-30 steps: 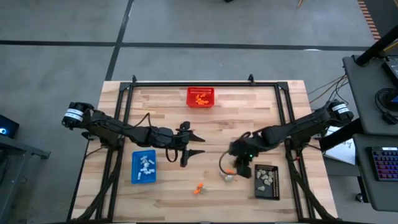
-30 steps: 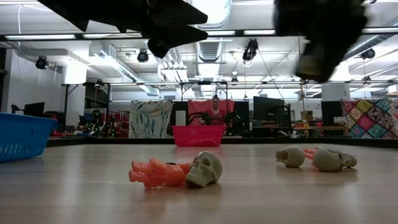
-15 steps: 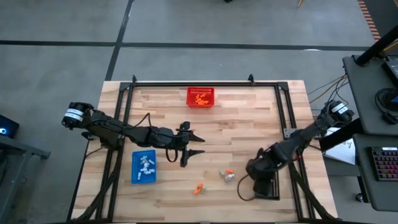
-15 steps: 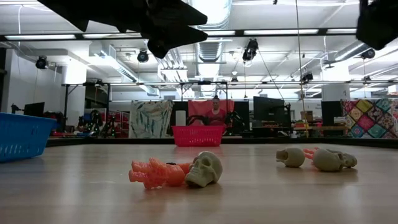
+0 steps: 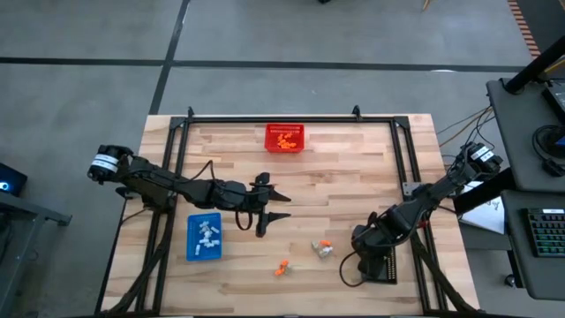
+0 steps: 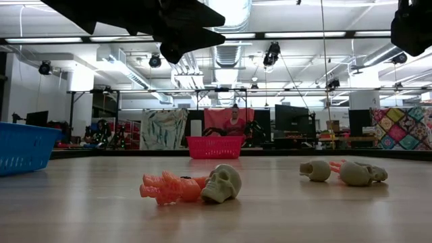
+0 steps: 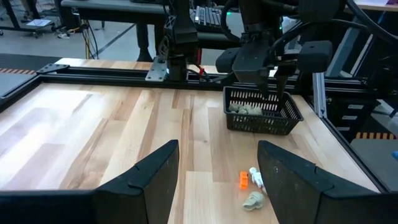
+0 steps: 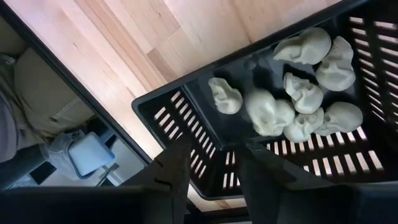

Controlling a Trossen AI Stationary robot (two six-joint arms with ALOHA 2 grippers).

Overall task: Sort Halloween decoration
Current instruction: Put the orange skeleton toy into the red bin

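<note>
1. The right gripper (image 5: 369,254) is held above the black tray (image 5: 391,261) near the table's front right corner; in the right wrist view its two dark fingers (image 8: 176,171) are seen parted with nothing between them, directly over the tray's slotted side wall.
2. A cluster of pale grey-beige skulls (image 8: 292,106) is seen lying inside the black tray (image 8: 205,146), one of them a little apart from the rest.
3. The left gripper (image 5: 275,205) is held over the middle of the wooden table (image 5: 353,177), its fingers spread wide and empty; the same wide gap is shown between its fingers (image 7: 158,180) in the left wrist view.
4. A blue tray (image 5: 204,237) containing small white pieces (image 5: 208,233) is placed at the front left, near the left gripper.
5. A red mesh basket (image 5: 285,138) holding orange trinkets (image 5: 284,140) is set at the far edge of the table, in the centre.
6. Loose on the table, between the two trays, two small groups are left: an orange figure (image 6: 169,187) touching a pale skull (image 6: 223,183), and, further right, two more pale skulls (image 6: 316,170) with an orange piece (image 6: 335,165) between them.
7. In the high view these groups appear as an orange spot (image 5: 281,268) near the front edge and an orange-and-pale pair (image 5: 322,248) just beside the right gripper.
8. In the low view a person (image 6: 234,119) is seen beyond the red basket, in the room behind the table.
</note>
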